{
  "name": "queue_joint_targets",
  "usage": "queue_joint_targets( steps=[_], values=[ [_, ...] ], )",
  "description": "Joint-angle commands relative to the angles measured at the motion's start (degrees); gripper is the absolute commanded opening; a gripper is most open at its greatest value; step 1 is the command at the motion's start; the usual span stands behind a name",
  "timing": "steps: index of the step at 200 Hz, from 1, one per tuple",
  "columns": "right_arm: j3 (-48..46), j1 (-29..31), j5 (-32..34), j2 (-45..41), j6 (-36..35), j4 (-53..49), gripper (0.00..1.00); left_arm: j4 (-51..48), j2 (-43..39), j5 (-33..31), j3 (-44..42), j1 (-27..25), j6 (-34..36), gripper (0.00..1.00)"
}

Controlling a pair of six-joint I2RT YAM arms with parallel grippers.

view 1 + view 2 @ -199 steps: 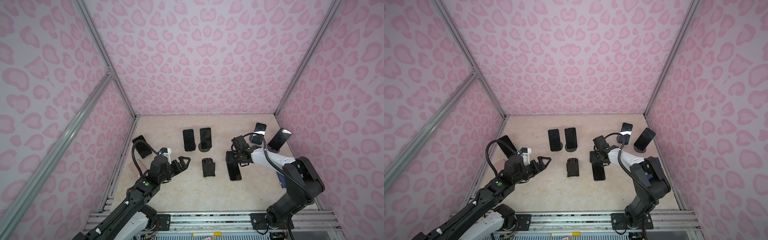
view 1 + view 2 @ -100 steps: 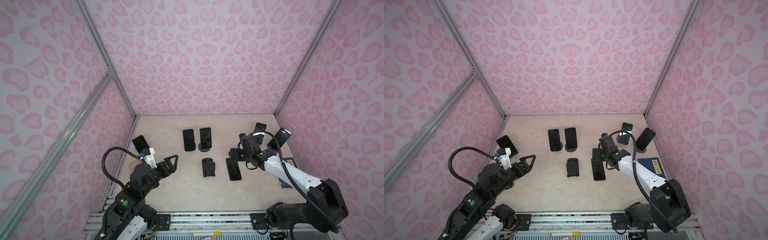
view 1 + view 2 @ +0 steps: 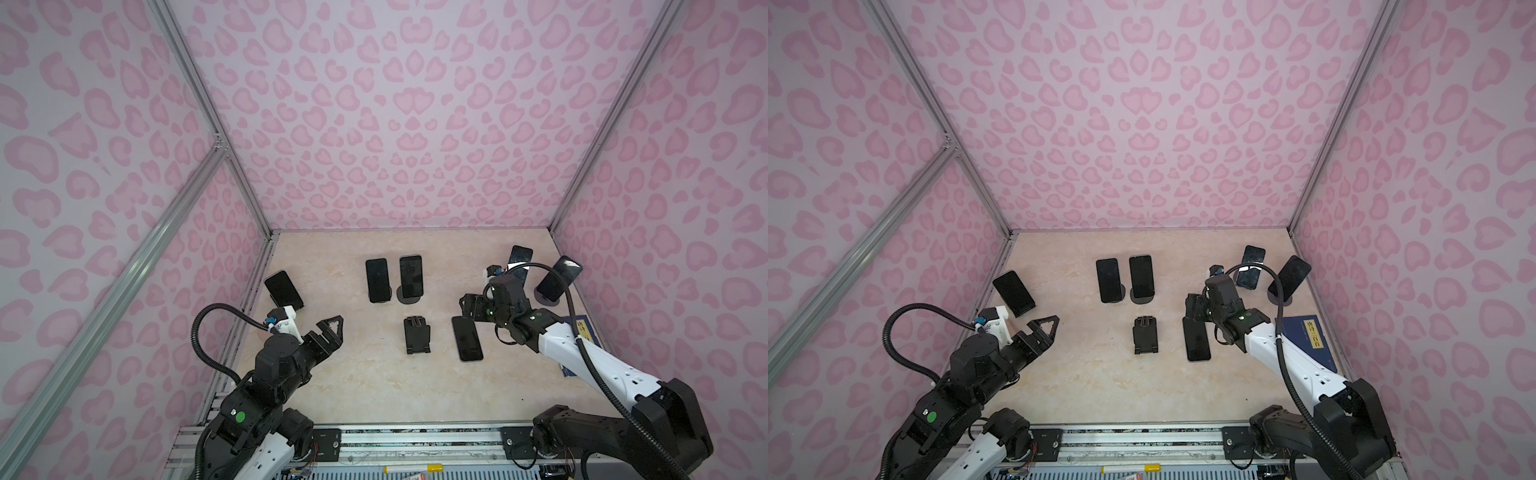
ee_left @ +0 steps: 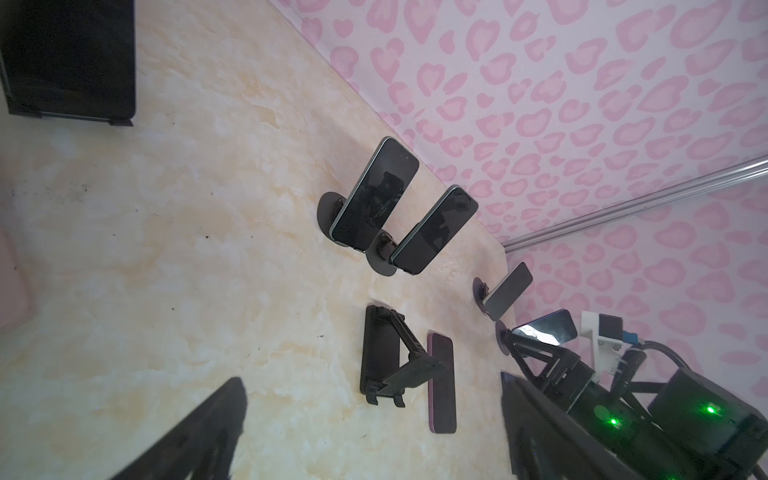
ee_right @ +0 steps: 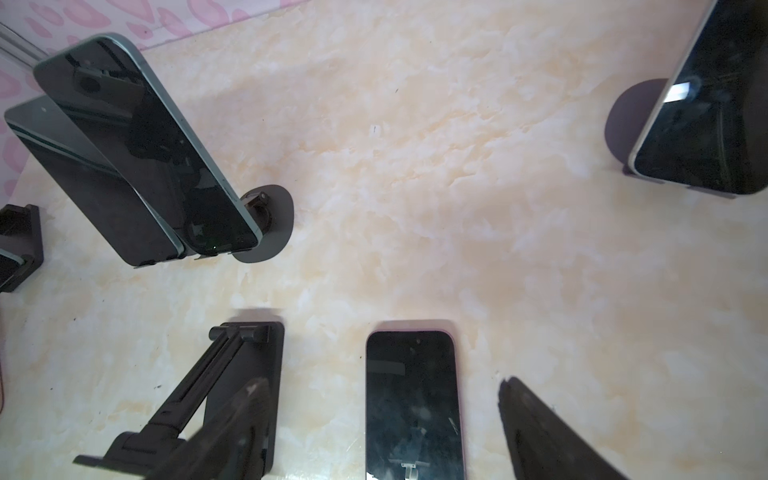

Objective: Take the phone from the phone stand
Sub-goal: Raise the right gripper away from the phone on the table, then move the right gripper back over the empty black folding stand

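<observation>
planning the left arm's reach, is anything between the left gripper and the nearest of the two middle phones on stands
Nothing visible. Only bare table lies between the left gripper and that phone. The empty stand and the flat phone sit off to the side, nearer the right gripper.

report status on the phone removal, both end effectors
Left end effector open, empty. Right end effector open, empty, over far end of phone. Phone flat on table beside empty stand. Nothing in the way.
</observation>
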Motion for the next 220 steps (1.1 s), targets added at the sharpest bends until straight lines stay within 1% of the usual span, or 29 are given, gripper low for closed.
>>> queue_joint_targets(
  steps=[1,15,22,30,37,52,65,70,76,89,104,124,135,158,171,187,202,220],
  values=[
    [-0.22,0.01,0.41,-1.3,0.54,0.84,0.91,1.8,2.74,0.38,-0.45,0.06,-2.18,0.99],
    [-0.75,-0.15,1.41,-2.83,0.63,1.13,0.93,2.32,4.75,0.71,0.13,0.06,-1.98,0.98],
    [-1.29,-0.48,1.07,-3.93,1.17,2.07,0.97,2.73,5.43,0.89,0.45,0.03,-1.55,0.98],
    [-2.79,-0.77,0.9,-5.48,3.7,4.15,0.99,3.01,5.82,0.85,0.6,0.06,-1.3,0.98],
    [-5.08,-0.74,-0.27,-7.12,5.45,8.25,0.99,3.2,5.76,0.57,0.66,0.04,-1.22,0.98],
    [-10.8,-0.78,-4.66,-10.65,5.66,18.36,0.99,2.97,4.74,0.05,0.85,0.05,-1.76,0.98],
    [-13.67,-0.78,-4.68,-13.08,6.01,23.23,0.99,2.14,2.97,0.34,0.7,0.06,-2.36,0.98],
    [-13.77,-0.87,-4.76,-13.58,5.23,23.65,0.99,1.71,2.04,0.44,0.53,0.06,-2.65,0.98],
    [-13.64,-0.78,-4.84,-14.05,3.75,23.28,0.96,1.34,0.8,0.38,-0.06,0.06,-3.12,0.98],
    [-11.08,-0.78,-3.62,-14.04,1.8,18.78,0.93,0.87,-1.74,-0.53,-1.8,0.06,-4.92,0.98],
    [-8.81,-0.71,-4.55,-13.64,2.02,15.38,0.93,2.06,-4.23,-1.88,-4.56,0.02,-7.57,0.98],
    [-8.98,0.28,-7.51,-13.8,2.88,15.54,0.92,5.2,-4.71,-3.59,-7.09,0.06,-10.04,0.99],
    [-8.71,1.34,-6.86,-13.86,2.38,14.53,0.9,6.55,-3.32,-4.79,-6.82,0.06,-10.37,0.98],
    [-6.15,4.31,-1.44,-12.76,0.69,9.73,0.87,9.21,2.51,-6.9,-4.37,0.05,-9.99,0.97],
    [-4.3,5.75,-0.76,-11.54,-0.24,7.8,0.86,11.3,6.42,-7.32,-3.0,0.05,-9.74,0.97],
    [-3.09,7.89,1.74,-10.06,1.22,6.87,0.86,14.42,12.0,-6.82,-1.11,0.06,-9.4,0.98],
    [-2.56,10.84,5.67,-9.0,2.51,6.65,0.87,16.9,17.11,-5.56,0.95,0.06,-8.08,0.97],
    [-2.5,15.0,11.71,-7.99,3.45,6.29,0.9,19.25,21.57,-2.11,3.59,0.02,-3.75,0.97]
  ],
)
